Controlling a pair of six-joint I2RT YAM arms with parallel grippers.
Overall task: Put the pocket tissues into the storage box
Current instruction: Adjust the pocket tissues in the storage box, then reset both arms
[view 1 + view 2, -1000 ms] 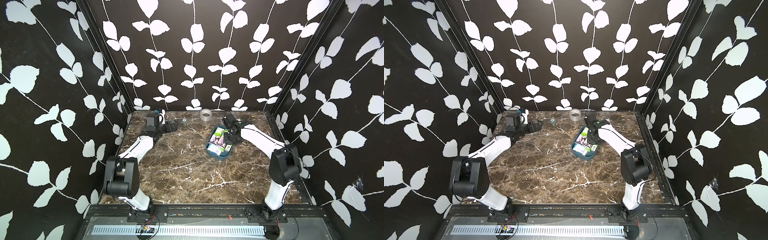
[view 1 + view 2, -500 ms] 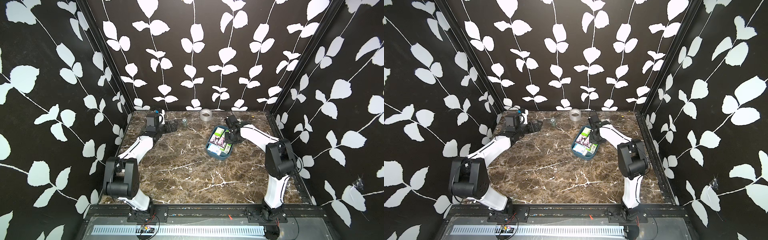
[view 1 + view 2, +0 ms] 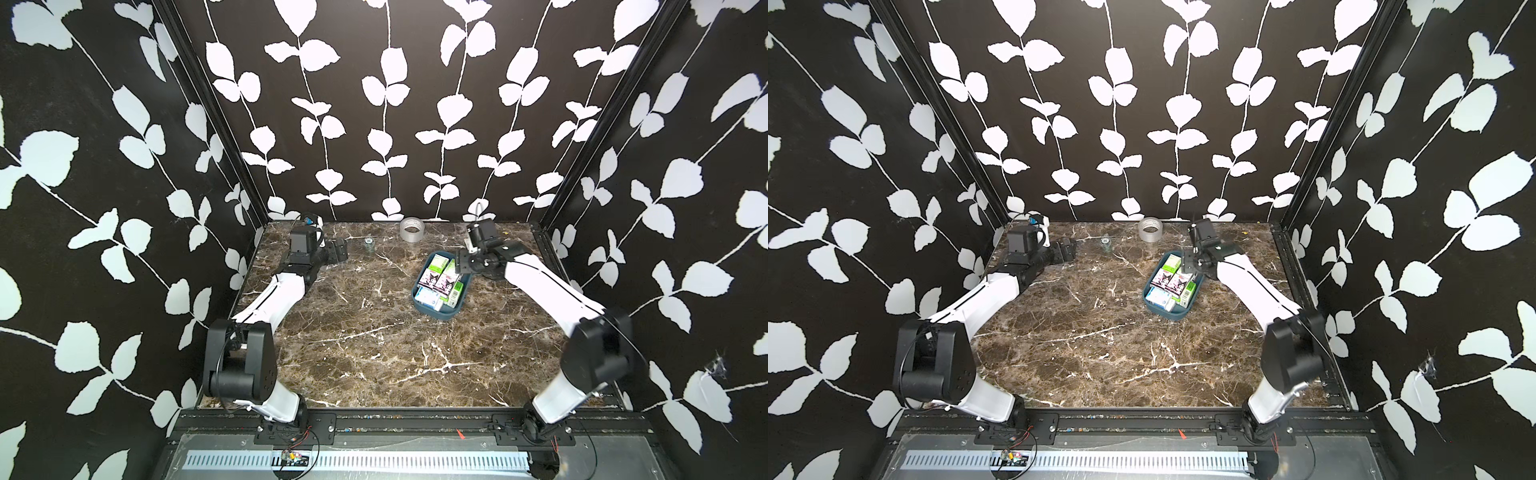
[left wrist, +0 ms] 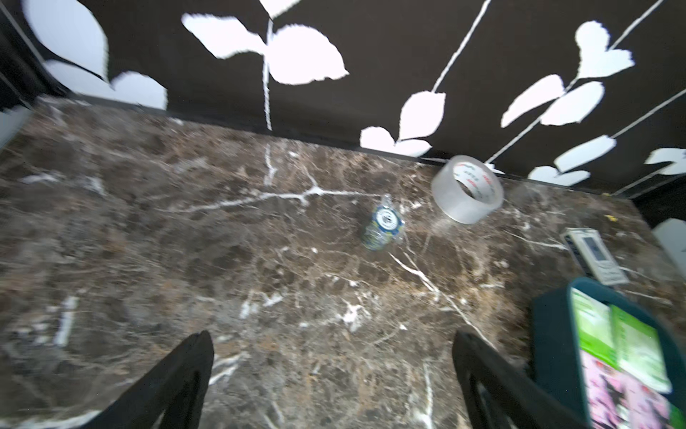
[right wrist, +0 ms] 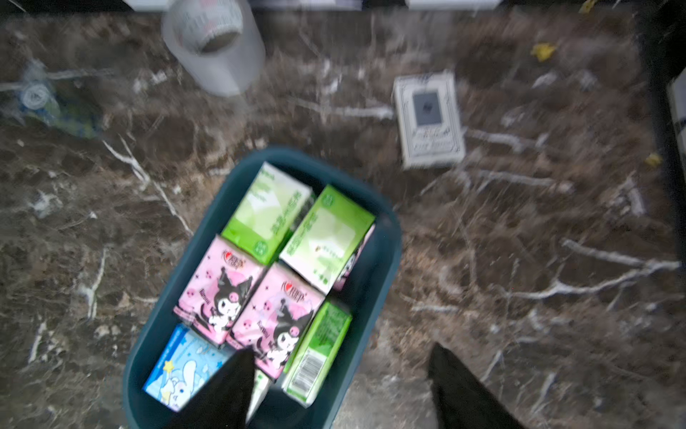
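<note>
A pack has just been let go — the box looks full now.

The right gripper [image 5: 341,351] has been opened wide and nothing is held between its jaws. A moment ago they were pinched close, in much the same spot over the far edge of the storage box [image 5: 386,260]. The pocket tissues [image 5: 219,293] are all seen lying inside the box — green ones, pink ones and a blue one, packed close together. No pack is seen left on the table [image 3: 374,353]. The left gripper [image 4: 330,334] is held wide open and empty too, well apart from the box near the back wall, where it was before. Only a tape roll [image 3: 411,230], a small bottle and a white gadget [image 5: 428,119] are seen outside the box, so the job is thought to be about done.
</note>
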